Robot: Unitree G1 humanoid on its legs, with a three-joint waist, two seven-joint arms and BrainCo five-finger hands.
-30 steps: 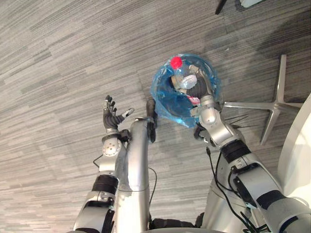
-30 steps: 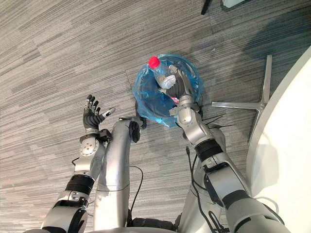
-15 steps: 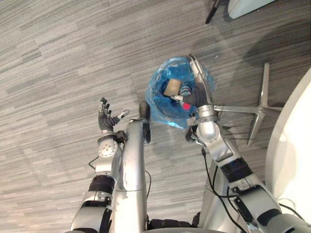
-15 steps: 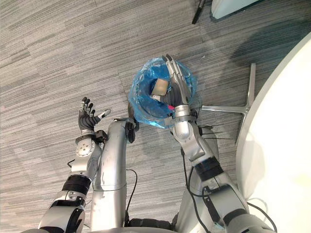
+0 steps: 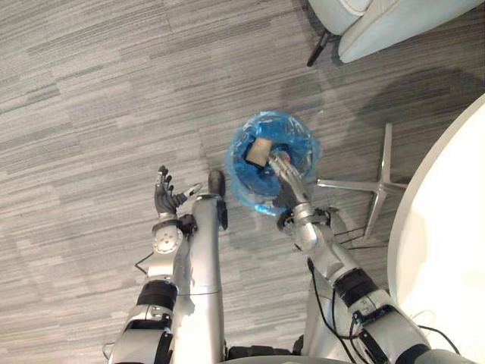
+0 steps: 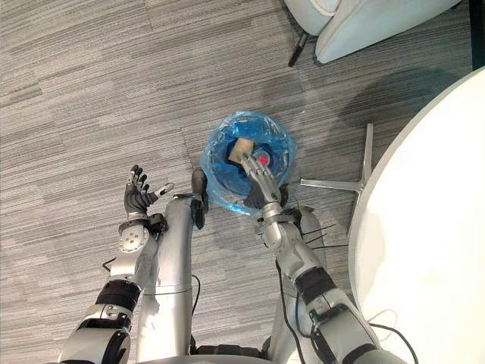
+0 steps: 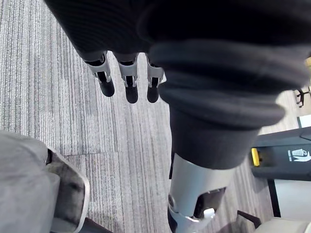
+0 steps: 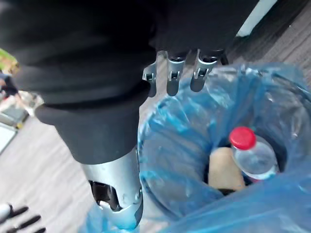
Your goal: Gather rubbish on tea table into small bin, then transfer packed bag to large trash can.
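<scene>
A small bin lined with a blue bag stands on the grey carpet. Inside it lie a clear bottle with a red cap and a brown paper piece; the brown piece and the red cap also show from above. My right hand hovers over the near rim, open, holding nothing; its straight fingers point past the bag's edge. My left hand is raised over the carpet left of the bin, open and empty, its fingers spread.
A round white table fills the right side. Its metal base spreads on the floor between the table and the bin. A light grey armchair stands beyond the bin. Open carpet lies to the left.
A second ago my right hand held the red-capped bottle above the bin. The bottle now lies in the bag, and the hand has opened and drawn back to the near rim. The camera has shifted.
</scene>
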